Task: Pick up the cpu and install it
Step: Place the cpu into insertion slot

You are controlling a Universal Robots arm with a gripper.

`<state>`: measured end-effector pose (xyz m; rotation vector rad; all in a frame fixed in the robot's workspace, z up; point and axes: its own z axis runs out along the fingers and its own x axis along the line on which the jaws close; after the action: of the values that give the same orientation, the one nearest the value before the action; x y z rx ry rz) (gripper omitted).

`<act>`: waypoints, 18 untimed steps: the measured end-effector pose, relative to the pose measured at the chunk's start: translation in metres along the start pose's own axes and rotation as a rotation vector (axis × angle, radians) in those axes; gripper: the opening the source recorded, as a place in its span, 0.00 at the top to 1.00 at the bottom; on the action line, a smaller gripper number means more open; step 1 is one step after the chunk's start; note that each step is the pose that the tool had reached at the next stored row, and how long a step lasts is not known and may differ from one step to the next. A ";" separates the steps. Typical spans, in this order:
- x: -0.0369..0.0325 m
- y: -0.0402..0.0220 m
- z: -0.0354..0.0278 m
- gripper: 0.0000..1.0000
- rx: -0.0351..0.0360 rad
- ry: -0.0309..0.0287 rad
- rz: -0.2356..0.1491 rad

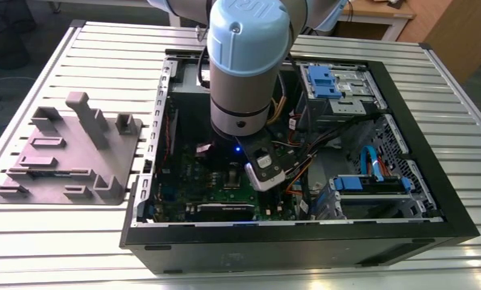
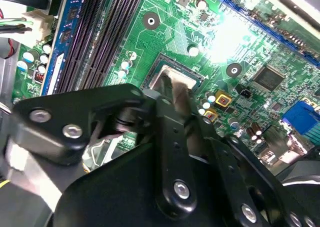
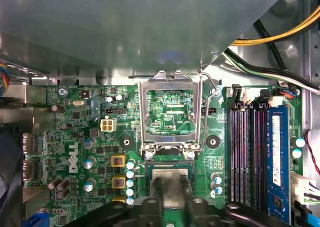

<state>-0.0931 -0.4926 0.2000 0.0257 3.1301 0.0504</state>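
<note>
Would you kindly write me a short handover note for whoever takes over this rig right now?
End effector: down at the socket, right at the cpu; grip cannot be told.
cpu: in the socket opening on the motherboard, beside the hinge of the socket frame, which is swung open.
Done: cpu brought to the socket.
Left: seating unconfirmed; frame not yet closed.

A black computer case lies open on a table of metal slats. A grey plastic tray sits just beside it, on the exterior view's left. Inside the case is a green board. In the first wrist view, a silver frame on the board is flipped open, near long black slots, a blue stick and a yellow wire.
</note>
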 end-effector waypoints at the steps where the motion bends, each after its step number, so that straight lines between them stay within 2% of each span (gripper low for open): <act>1: 0.0000 0.0000 0.0000 0.74 0.0001 0.0000 0.000; 2: 0.0000 0.0000 -0.0001 0.80 0.0000 0.0000 0.000; 3: 0.0000 0.0000 -0.0001 0.80 0.0000 0.0000 0.000; 5: 0.0000 0.0000 -0.0002 0.89 0.0000 0.0000 0.000; 9: 0.0000 0.0000 -0.0002 0.89 0.0000 0.0000 0.000; 12: 0.0000 -0.0003 0.0007 0.89 0.0003 -0.0005 0.017; 18: 0.0000 -0.0006 0.0053 0.89 0.0007 -0.0010 0.034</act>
<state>-0.0931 -0.4930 0.1946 0.0787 3.1288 0.0495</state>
